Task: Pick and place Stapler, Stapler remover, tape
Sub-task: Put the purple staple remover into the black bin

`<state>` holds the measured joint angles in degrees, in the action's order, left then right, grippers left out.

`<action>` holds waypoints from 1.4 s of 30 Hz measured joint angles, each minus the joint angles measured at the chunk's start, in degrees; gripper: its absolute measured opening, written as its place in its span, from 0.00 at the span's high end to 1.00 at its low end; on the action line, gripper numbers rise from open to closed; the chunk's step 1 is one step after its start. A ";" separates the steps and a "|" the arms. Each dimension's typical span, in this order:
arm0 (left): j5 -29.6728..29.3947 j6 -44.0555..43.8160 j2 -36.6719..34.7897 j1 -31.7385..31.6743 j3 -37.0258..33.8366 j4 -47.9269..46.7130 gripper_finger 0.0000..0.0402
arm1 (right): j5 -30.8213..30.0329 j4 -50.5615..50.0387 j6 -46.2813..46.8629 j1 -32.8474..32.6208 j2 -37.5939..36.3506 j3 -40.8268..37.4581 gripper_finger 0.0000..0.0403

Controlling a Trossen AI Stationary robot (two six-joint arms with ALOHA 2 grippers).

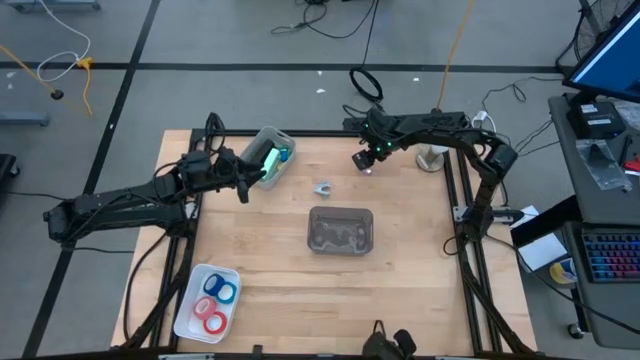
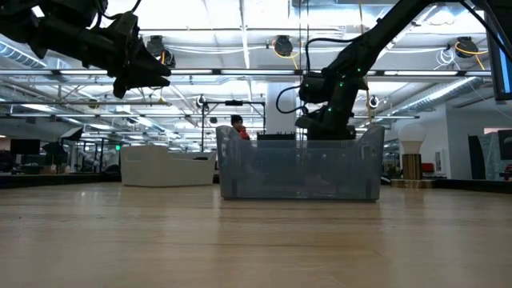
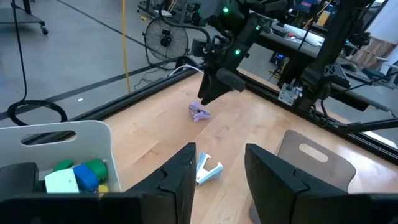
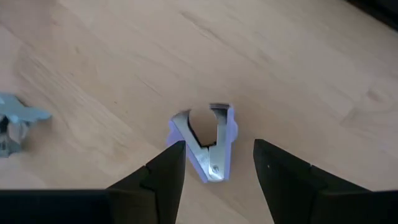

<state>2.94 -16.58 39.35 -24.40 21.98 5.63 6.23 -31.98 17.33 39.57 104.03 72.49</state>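
Right gripper (image 4: 214,165) open, poised over staple remover (image 4: 207,142); left gripper (image 3: 219,180) open, raised

From above I see my left gripper (image 1: 243,186) at a white bin (image 1: 262,150) of coloured blocks, my right gripper (image 1: 362,157) over the tabletop's (image 1: 400,280) far edge — a small grey item (image 1: 322,187) lies between them. A clear bin (image 1: 341,230) sits mid-table; tape (image 1: 214,303) rolls fill a white tray (image 1: 188,312).
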 joint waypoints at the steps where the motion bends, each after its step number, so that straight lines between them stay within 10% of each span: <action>1: 0.00 0.00 0.00 0.00 0.00 -0.02 0.66 | -0.05 0.35 0.34 0.16 0.06 0.00 0.54; 23: -0.04 0.33 0.00 0.00 0.00 0.07 0.66 | 3.02 2.91 2.81 1.85 4.50 -0.02 0.67; 42: -0.04 0.32 0.00 0.00 0.02 0.10 0.66 | 2.98 2.83 1.58 2.03 3.41 -0.02 0.99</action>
<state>2.90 -16.26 39.35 -24.40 22.00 5.73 9.21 -29.15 18.91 41.60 107.44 72.47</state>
